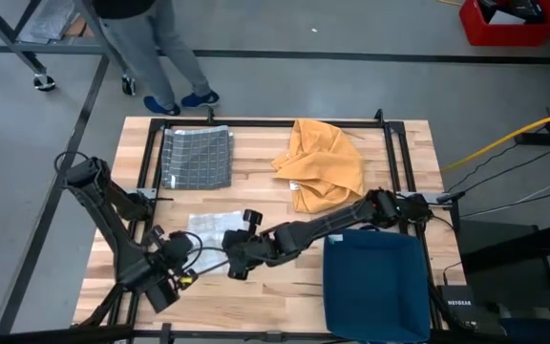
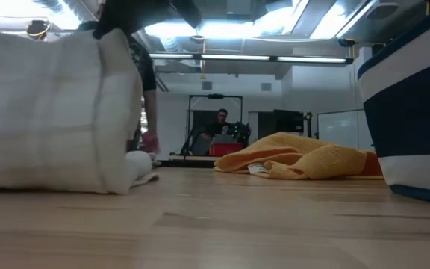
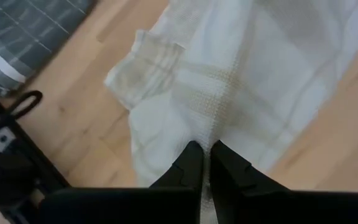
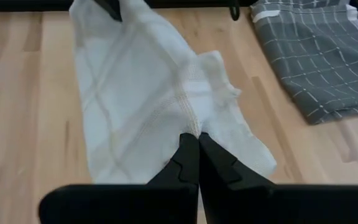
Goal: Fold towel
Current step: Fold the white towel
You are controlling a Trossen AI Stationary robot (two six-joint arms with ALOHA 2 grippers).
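Observation:
A white towel (image 1: 214, 231) hangs crumpled over the wooden table, left of centre and toward the near edge, between my two grippers. My left gripper (image 1: 187, 256) is shut on its left end (image 3: 205, 152). My right gripper (image 1: 235, 258) is shut on its right side (image 4: 197, 144). In the low view the white towel (image 2: 51, 112) stands raised, with its lower edge on the table. My left gripper pinches a bunched fold of the white towel (image 3: 211, 127) between its two fingers, slanting down from the near left. One layer or several, I cannot tell. The cloth spreads away from the fingers, creased and slack. My right gripper pinches a puckered ridge of the towel (image 4: 192, 127) between its two fingers, slanting down from the table's right. The cloth fans out from the fingers toward the left gripper (image 4: 114, 6) at the towel's other end, and creases run between the two holds.
A folded grey checked towel (image 1: 199, 158) lies at the far left and a crumpled orange towel (image 1: 323, 162) at the far middle. A large dark blue thing (image 1: 375, 287) takes up the near right. A person (image 1: 151, 48) stands beyond the far edge.

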